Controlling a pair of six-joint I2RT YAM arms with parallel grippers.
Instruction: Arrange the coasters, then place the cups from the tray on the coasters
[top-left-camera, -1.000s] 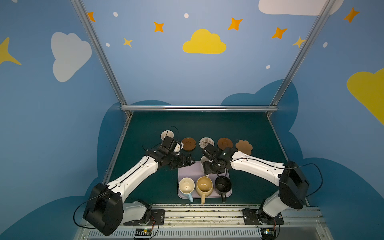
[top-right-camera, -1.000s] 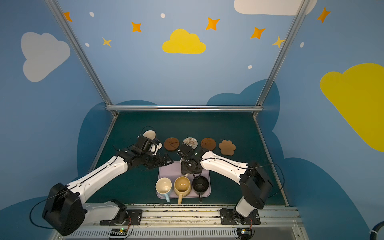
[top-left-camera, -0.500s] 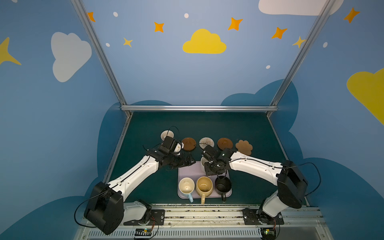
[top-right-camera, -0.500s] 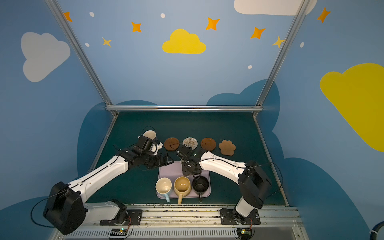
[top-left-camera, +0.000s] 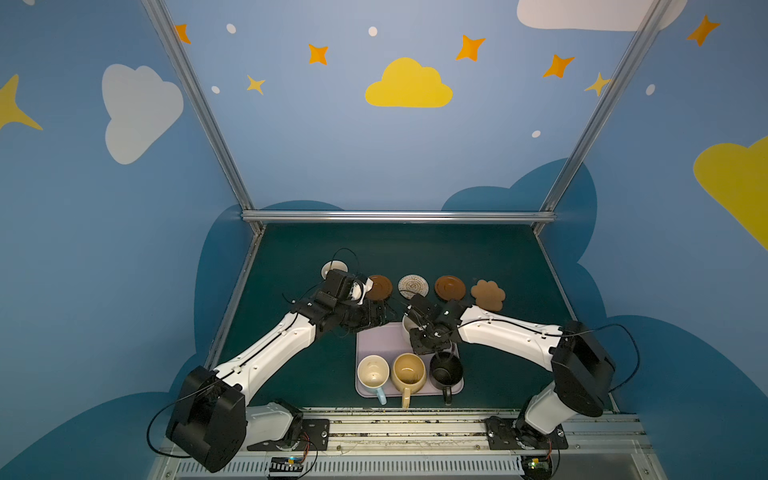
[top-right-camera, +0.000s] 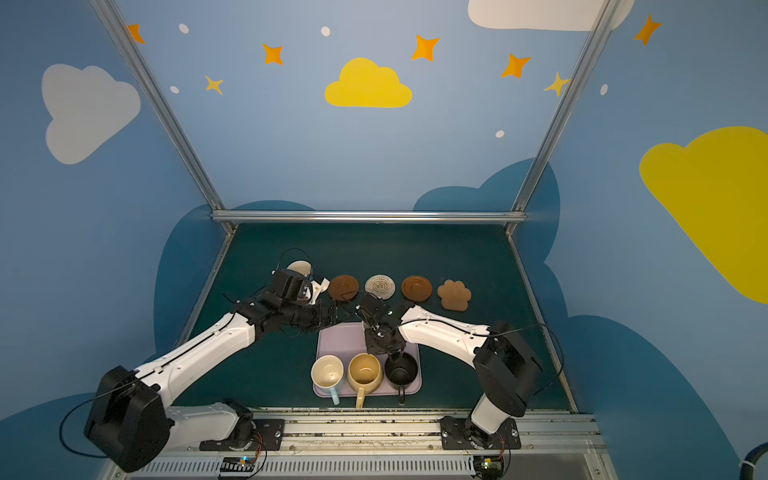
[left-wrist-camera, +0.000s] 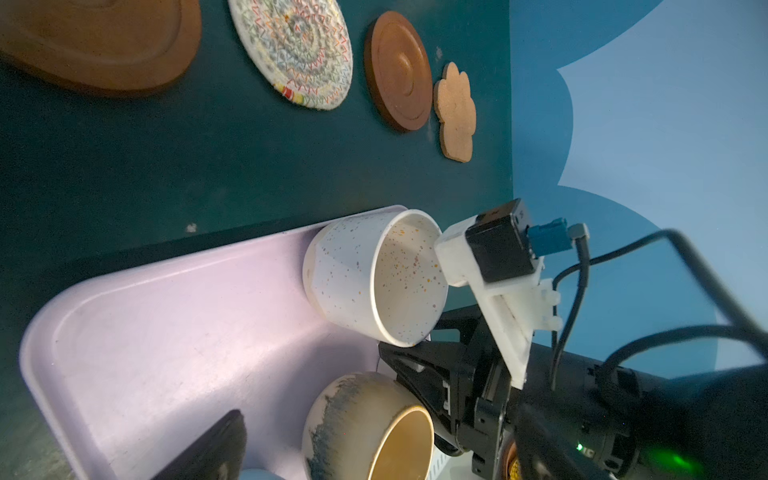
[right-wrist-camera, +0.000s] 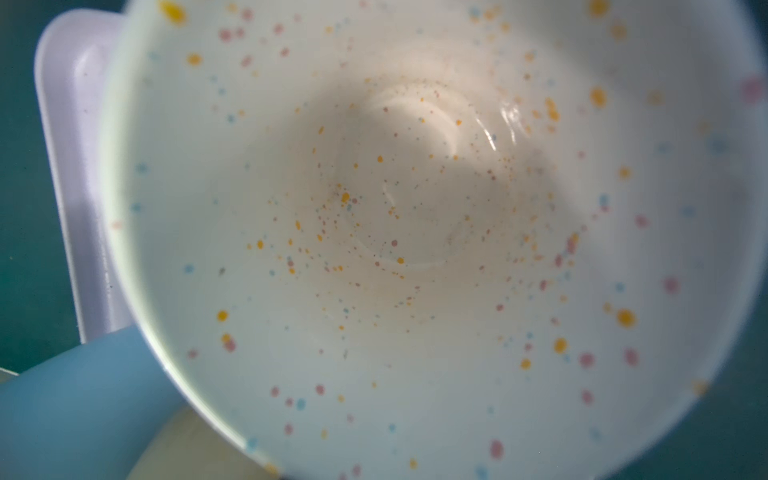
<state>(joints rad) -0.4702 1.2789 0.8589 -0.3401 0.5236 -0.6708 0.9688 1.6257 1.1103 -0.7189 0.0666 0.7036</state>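
Showing cream cup (left-wrist-camera: 353, 270) just beneath right jaws (closure not discernible) on tray (left-wrist-camera: 166, 332); left jaws agape, farther off.

My left arm (top-left-camera: 270, 353) stretches from its near-left base toward the middle. The wrist is bent so that the left end effector (top-left-camera: 382, 318) points to the right, held low. Its jaws stand wide apart with nothing between them, and two dark fingers show in the left wrist view. My right arm (top-left-camera: 507, 332) reaches from the near-right base leftward to the middle, wrist tipped so the right end effector (top-left-camera: 430, 347) points downward. I cannot make out how its jaws stand. The two end effectors sit near each other, apart.
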